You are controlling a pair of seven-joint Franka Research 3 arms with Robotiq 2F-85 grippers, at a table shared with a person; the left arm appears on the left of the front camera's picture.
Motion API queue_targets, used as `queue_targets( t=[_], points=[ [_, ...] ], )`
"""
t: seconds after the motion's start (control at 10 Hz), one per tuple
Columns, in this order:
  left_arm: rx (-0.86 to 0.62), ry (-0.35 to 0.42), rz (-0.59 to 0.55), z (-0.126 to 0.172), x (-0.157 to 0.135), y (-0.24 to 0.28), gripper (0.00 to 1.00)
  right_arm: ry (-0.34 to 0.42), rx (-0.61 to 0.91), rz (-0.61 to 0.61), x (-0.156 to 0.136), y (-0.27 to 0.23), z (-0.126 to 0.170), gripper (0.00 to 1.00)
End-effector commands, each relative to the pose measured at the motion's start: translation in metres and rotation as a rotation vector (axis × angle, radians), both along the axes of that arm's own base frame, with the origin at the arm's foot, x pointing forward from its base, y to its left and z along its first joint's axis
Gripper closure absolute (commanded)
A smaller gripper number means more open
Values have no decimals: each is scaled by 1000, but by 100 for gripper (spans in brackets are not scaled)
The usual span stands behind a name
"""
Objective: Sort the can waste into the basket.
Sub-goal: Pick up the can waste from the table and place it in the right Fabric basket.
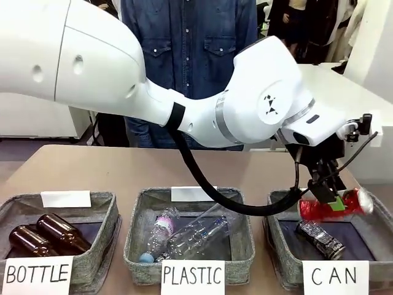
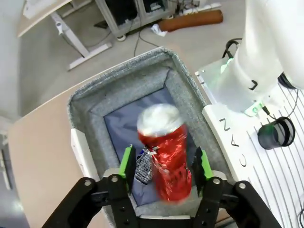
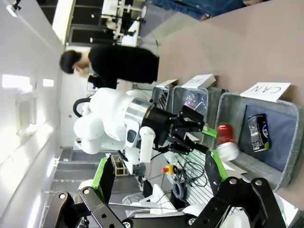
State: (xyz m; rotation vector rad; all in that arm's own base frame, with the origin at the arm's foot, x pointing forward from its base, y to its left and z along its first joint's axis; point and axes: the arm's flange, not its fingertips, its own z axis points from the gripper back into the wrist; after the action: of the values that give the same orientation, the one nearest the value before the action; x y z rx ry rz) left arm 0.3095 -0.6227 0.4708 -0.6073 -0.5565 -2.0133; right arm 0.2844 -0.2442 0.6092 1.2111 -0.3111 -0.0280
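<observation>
While parted over the basket (image 1: 279, 236), left claw (image 2: 164, 164) loose around blurred red can (image 2: 165, 156); right claw (image 3: 159, 173) wide, unladen.

- The right gripper (image 3: 159, 175) rises from the bottom edge, its green-padded fingers (image 3: 105, 175) spread wide with nothing between them.
- Farther off, the left gripper (image 3: 212, 141) hangs over the grey basket (image 3: 289, 152) signed "CAN".
- A red can (image 3: 226, 140) with silver ends sits between its green pads, blurred, just above the basket's rim.
- A dark can (image 3: 258, 132) lies inside on the dark bottom.
- Two more baskets (image 3: 190, 97) stand beside it.
- A person in black (image 3: 121, 64) stands beyond.
</observation>
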Motion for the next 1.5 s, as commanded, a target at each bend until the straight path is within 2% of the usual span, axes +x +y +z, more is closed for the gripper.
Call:
queue_targets(
  t=[0.0, 0.4, 0.5, 0.6, 0.7, 0.8, 0.9, 1.0, 1.1, 1.2, 1.3, 1.4],
  points=[
    [7, 3, 13, 6, 0, 1, 0, 7, -1, -5, -1, 0, 4, 0],
    [3, -12, 14, 16, 1, 14, 0, 7, -1, -5, -1, 0, 4, 0],
    [50, -16, 5, 25, 2, 28, 0, 7, -1, -5, -1, 0, 4, 0],
    [125, 22, -32, 40, -1, 50, 0, 7, -1, -5, -1, 0, 4, 0],
    [201, 2, -6, 56, -6, 80, 0, 7, -1, -5, -1, 0, 4, 0],
    [256, 57, 106, 77, -6, 120, 0, 0, 0, 0, 0, 0, 0, 0],
    [268, 225, 308, 92, 2, 152, 0, -123, 24, -12, -5, 9, 10, 0],
    [333, 433, 496, 100, 10, 186, 0, -145, -5, 76, 3, 30, 7, 0],
    [384, 506, 687, 103, 19, 228, 0, -150, 2, 163, 17, 51, 1, 0],
    [419, 616, 784, 103, 27, 274, 0, -113, -31, 221, 32, 74, -6, 0],
    [404, 759, 876, 104, 39, 330, 0, -101, -51, 316, 43, 111, -11, 0],
    [346, 879, 1051, 105, 55, 382, 0, -99, -66, 402, 53, 150, -18, 0]
  ],
)
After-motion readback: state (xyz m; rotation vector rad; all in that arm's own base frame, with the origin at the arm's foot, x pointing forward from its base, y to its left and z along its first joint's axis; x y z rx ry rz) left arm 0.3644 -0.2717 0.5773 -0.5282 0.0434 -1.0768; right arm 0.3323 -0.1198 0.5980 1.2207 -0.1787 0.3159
